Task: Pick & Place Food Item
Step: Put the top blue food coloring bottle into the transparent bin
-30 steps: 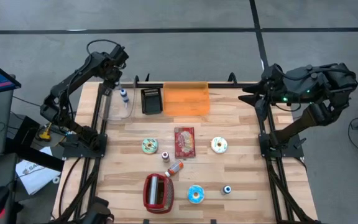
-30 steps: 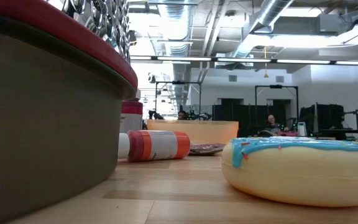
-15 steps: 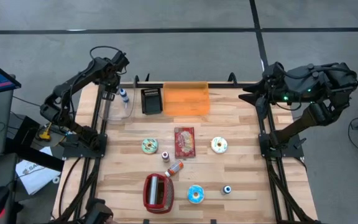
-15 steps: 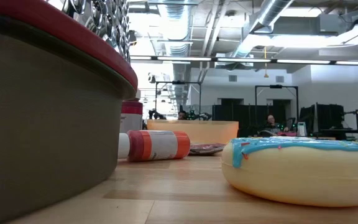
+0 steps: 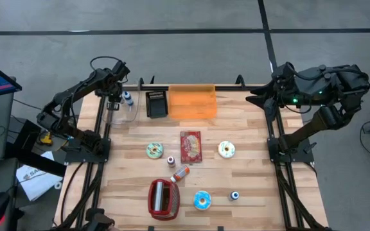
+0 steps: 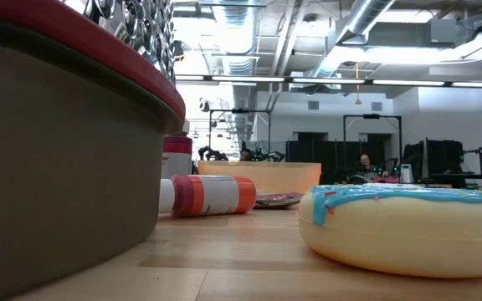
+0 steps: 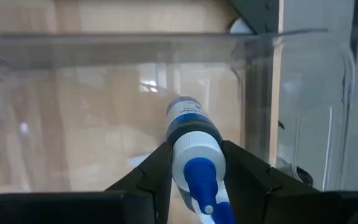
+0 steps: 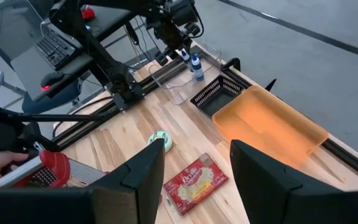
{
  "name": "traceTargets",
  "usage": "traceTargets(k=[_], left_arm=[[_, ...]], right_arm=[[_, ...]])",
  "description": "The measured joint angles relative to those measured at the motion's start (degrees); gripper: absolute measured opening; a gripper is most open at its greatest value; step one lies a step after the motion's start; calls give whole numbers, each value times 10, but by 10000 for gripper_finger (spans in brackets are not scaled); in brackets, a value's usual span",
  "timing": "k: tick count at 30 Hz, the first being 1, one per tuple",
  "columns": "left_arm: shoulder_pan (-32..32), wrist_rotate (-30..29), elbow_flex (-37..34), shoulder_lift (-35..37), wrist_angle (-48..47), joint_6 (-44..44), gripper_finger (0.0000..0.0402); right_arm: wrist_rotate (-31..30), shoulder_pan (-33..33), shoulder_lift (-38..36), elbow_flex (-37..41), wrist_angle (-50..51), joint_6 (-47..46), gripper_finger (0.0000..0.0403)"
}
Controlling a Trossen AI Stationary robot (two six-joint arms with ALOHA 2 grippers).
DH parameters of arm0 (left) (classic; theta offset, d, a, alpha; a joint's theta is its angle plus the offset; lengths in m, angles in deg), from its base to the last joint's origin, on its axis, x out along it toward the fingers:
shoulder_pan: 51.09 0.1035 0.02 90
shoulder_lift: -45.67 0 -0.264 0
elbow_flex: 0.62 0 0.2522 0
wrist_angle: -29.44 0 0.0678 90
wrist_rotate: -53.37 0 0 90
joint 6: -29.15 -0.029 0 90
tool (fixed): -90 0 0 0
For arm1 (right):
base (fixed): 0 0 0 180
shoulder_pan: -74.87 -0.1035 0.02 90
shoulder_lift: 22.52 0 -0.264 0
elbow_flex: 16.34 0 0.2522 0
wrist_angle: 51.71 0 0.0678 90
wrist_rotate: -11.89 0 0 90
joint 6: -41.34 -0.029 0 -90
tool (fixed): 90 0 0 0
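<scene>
While the left gripper [image 7: 194, 177] hangs over the clear bin [image 5: 122, 109] at the upper left of the high view, its two fingers [image 7: 151, 177] are closed partway on a small blue bottle [image 7: 194, 140]. In the left wrist view the white cap sits clamped between the fingers and the blue body points straight away from the gripper, down into the bin. So the bottle's long axis runs in line with the fingers, cap end in the grip, base end toward the bin floor. It appears to hang inside the clear walls; whether the base touches the floor I cannot tell.

That relation is what the next move seems to turn on: the bottle is already within the bin's walls, so a release would likely let it drop base first with little room to tip.

The right gripper [image 8: 194, 171] waits at the upper right of the high view, over the table, its fingers spread apart and holding nothing. It is well apart from the bin, so the left arm is the nearer one by far.

Other items lie across the table [image 5: 249, 135]: an orange bin [image 5: 191, 102] and black basket [image 5: 156, 104] along the top, three donuts [image 5: 227, 149], a snack pack [image 5: 190, 146] and a red grater [image 5: 163, 197] lower down.
</scene>
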Motion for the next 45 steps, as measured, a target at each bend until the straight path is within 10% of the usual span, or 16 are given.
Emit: traceTargets(k=[45], left_arm=[[29, -1, -51, 8, 167, -21, 140]], right_arm=[[-2, 1, 0, 0, -15, -17, 175]])
